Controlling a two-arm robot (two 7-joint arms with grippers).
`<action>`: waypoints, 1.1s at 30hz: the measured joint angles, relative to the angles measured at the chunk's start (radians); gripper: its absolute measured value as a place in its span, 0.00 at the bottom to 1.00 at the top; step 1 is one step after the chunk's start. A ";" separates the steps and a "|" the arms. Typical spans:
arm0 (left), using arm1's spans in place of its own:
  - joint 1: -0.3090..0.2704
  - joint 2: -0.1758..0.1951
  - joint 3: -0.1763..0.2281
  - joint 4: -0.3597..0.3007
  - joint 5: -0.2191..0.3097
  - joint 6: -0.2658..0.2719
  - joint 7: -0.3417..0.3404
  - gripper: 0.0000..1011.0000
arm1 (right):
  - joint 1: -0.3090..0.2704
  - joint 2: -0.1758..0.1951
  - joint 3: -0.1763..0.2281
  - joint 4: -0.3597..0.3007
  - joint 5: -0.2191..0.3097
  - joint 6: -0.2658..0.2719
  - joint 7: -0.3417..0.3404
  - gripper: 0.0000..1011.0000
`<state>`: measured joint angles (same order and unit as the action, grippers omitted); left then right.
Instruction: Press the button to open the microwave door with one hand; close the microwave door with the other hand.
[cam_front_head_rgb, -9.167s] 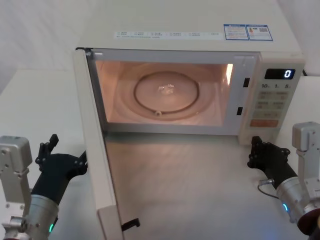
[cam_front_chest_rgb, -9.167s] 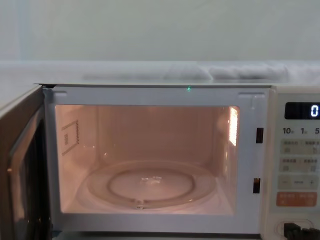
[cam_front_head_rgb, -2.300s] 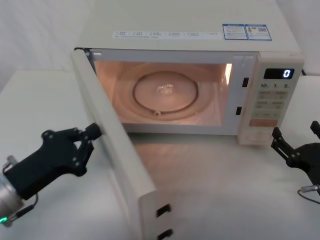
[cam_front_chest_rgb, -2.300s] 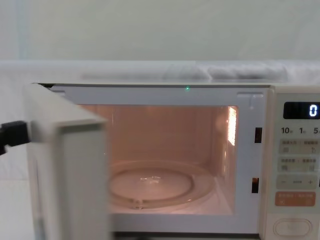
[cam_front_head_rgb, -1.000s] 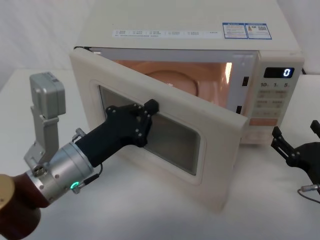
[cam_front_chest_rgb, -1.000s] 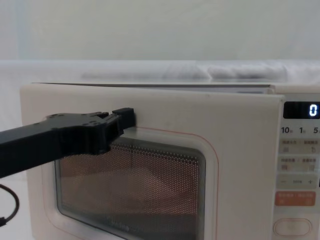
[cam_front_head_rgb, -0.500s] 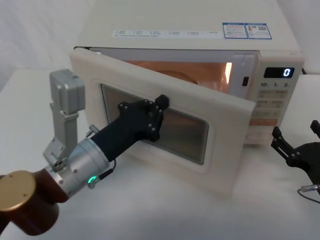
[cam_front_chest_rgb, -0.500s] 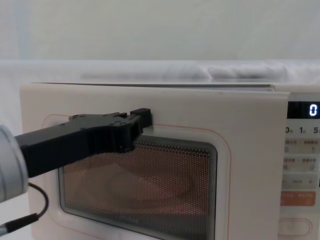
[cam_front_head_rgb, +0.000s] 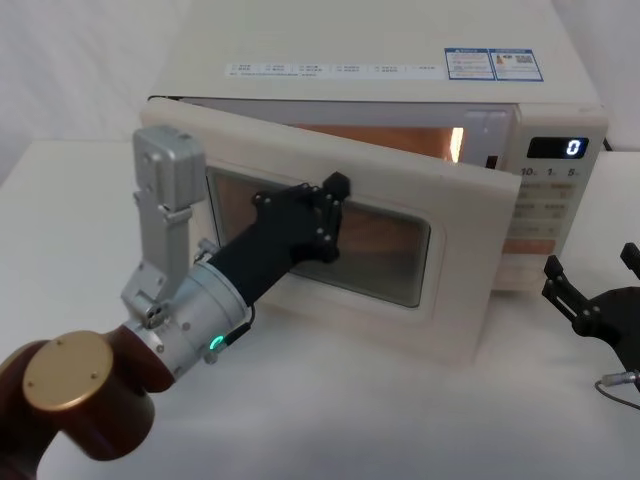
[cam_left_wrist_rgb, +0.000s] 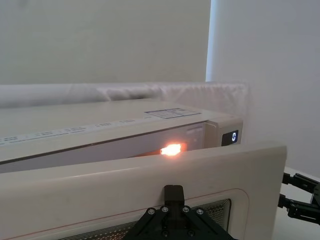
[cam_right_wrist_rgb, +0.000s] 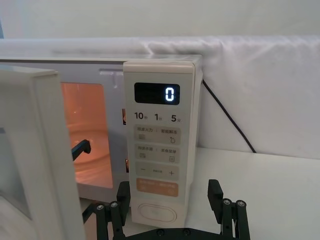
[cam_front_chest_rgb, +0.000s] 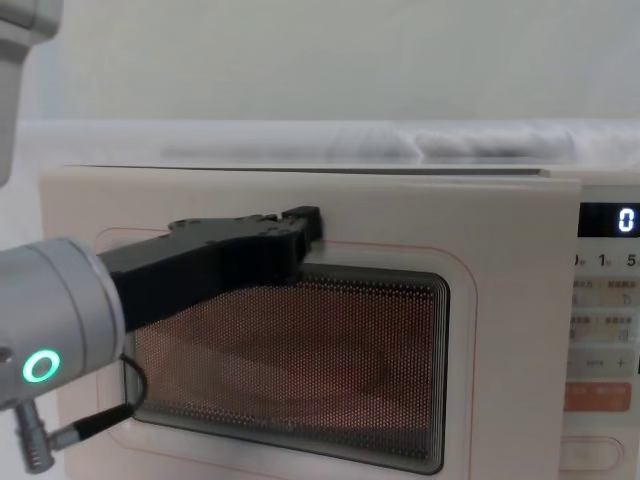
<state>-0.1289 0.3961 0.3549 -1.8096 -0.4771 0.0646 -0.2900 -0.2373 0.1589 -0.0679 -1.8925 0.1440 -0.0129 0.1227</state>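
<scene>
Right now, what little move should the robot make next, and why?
Probably keep pushing: the left black pincer presses the cream-white microwave door with the dark window, which is ajar with orange light showing. The right black pincer waits beside the panel.

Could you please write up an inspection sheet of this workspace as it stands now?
Surface: white table.
Job's things: microwave door partly open, cavity lit; button at the control panel's bottom.
Clutter: nothing seen.
Grippers: left gripper shut, tip against the door above its window; right gripper open, low beside the panel, touching nothing.
Cables: black cable behind the microwave; thin lead at the right wrist.
Surroundings: white draped backdrop.
</scene>
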 joint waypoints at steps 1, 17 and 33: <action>-0.003 -0.003 0.002 0.002 0.003 0.002 0.000 0.00 | 0.000 0.000 0.000 0.000 0.000 0.000 0.000 0.99; -0.065 -0.057 0.047 0.049 0.057 0.029 -0.016 0.00 | 0.000 0.000 0.000 0.000 0.000 0.000 0.000 0.99; -0.104 -0.085 0.076 0.078 0.100 0.034 -0.029 0.00 | 0.000 0.000 0.000 0.000 0.000 0.000 0.000 0.99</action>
<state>-0.2332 0.3107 0.4307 -1.7315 -0.3774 0.0985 -0.3191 -0.2373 0.1589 -0.0679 -1.8925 0.1440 -0.0128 0.1227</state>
